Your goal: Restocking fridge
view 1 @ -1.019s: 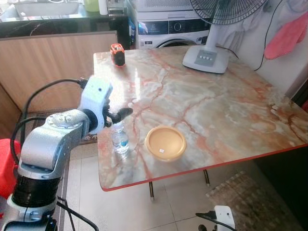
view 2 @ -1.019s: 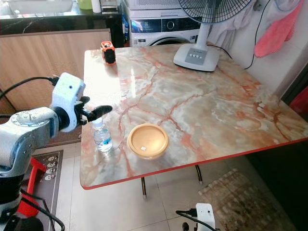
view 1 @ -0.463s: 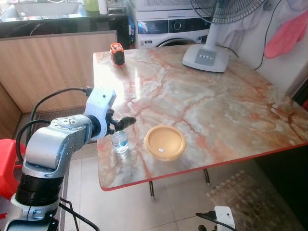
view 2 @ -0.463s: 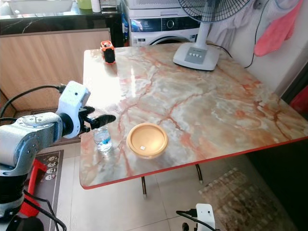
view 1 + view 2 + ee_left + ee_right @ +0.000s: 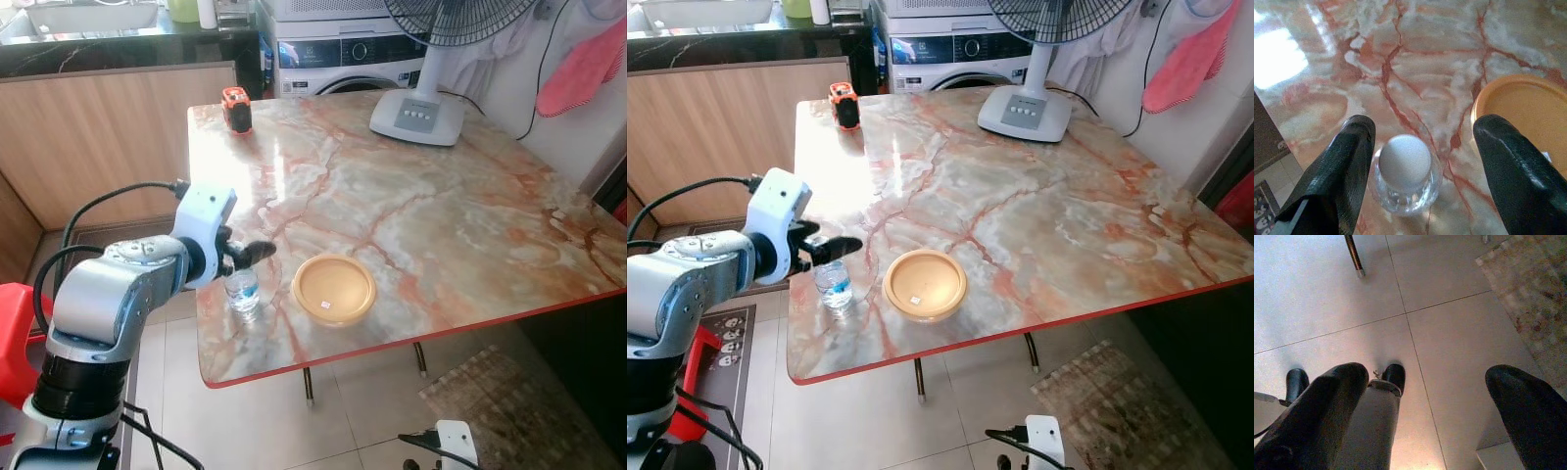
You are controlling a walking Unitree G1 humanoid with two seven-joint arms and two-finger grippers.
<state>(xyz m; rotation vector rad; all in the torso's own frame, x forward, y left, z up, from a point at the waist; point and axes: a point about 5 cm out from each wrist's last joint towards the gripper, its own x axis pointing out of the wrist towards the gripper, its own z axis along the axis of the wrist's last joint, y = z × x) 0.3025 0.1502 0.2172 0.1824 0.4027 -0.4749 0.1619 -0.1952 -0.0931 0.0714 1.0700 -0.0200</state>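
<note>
Where the table (image 5: 470, 235) edge nears at lower left, the bottle (image 5: 1404, 172) is flanked by the left gripper (image 5: 1422, 169), spread wide. Just beside stands the orange bowl (image 5: 334, 290). The right gripper (image 5: 1435, 406) is held wide.

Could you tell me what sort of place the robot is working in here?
Probably a home kitchen or utility area: a washing machine stands behind a marble-patterned table, with a dark countertop on wooden cabinets and a standing fan.
</note>
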